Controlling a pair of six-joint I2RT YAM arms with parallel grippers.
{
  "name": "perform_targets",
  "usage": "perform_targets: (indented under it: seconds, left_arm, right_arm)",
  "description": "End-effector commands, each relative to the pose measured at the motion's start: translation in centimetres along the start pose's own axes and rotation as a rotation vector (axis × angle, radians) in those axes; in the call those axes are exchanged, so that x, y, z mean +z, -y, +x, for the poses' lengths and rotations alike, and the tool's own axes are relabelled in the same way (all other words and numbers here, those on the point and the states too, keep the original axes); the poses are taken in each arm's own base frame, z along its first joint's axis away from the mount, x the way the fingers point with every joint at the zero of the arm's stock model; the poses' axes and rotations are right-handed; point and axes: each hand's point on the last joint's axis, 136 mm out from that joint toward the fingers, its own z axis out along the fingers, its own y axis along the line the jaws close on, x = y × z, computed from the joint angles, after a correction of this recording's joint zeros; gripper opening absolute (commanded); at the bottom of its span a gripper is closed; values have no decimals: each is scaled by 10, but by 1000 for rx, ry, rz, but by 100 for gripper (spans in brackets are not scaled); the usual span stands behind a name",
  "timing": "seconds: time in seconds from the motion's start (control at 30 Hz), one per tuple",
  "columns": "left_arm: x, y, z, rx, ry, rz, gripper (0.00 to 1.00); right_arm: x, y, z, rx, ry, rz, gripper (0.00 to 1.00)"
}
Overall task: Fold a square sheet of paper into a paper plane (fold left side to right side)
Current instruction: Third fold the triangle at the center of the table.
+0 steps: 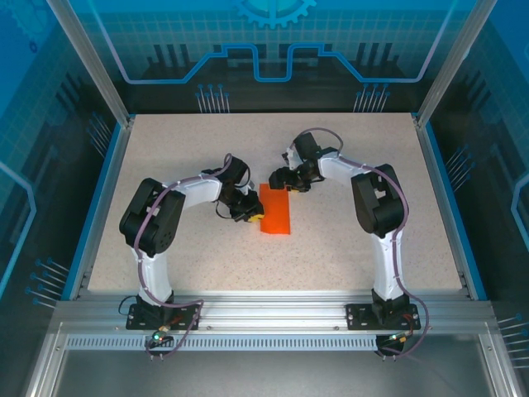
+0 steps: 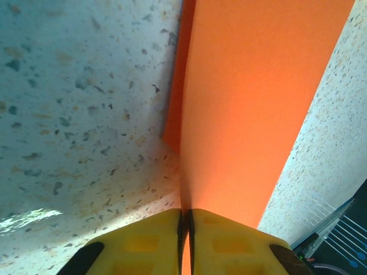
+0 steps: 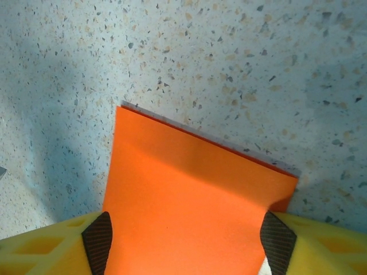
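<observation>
The orange paper (image 1: 275, 211) lies near the middle of the bench (image 1: 331, 256), doubled over into a narrow strip. I judge it light, thin and limp: it will likely slide on the speckled top, sag if lifted by one corner and keep any stray crease, so the edges are the places to pinch, and gently. The left arm reaches in from the left with its elbow bent and wrist low. The left claw (image 1: 253, 215) is closed on the strip's left edge, its yellow fingers (image 2: 149, 240) pressed together with paper between them. Farther off, the right arm curls over and back, and the right claw (image 1: 287, 182) stands spread wide astride the far end, holding nothing.
</observation>
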Motion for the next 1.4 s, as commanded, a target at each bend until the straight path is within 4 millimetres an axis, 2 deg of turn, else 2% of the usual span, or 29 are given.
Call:
perform_targets:
  seconds: [0.0, 0.07, 0.2, 0.33, 0.4, 0.57, 0.73, 0.87, 1.0, 1.2, 1.37]
  left_arm:
    - [-8, 3, 8, -11, 1, -11, 11]
    - [-6, 3, 9, -11, -3, -12, 10]
    - [-3, 4, 10, -24, -9, -2, 0]
    - [-3, 9, 11, -49, -11, 14, 0]
    - [-3, 12, 11, -60, -15, 24, 0]
    - [-2, 17, 14, -78, -29, 41, 0]
    - [0, 17, 16, -101, -54, 37, 0]
    - [3, 15, 17, -117, -74, 24, 0]
    - [4, 13, 18, -124, -78, 16, 0]
    - [5, 16, 19, -121, -79, 18, 0]
    - [4, 17, 20, -117, -77, 14, 0]
  right_arm:
    - [-8, 6, 5, -28, 17, 61, 77]
    - [-15, 5, 2, -50, 40, 71, 80]
    - [-39, -2, -1, -108, 126, 85, 85]
    - [-70, -11, 6, -183, 229, 85, 91]
    - [-82, -14, 16, -218, 255, 80, 92]
    - [-93, -20, 62, -315, 271, 96, 94]
    - [-87, -29, 109, -422, 267, 125, 96]
    - [-80, -40, 132, -522, 263, 163, 97]
    - [-68, -45, 142, -588, 233, 204, 93]
    - [-51, -62, 151, -721, 204, 235, 73]
    - [-34, -75, 157, -823, 185, 236, 72]
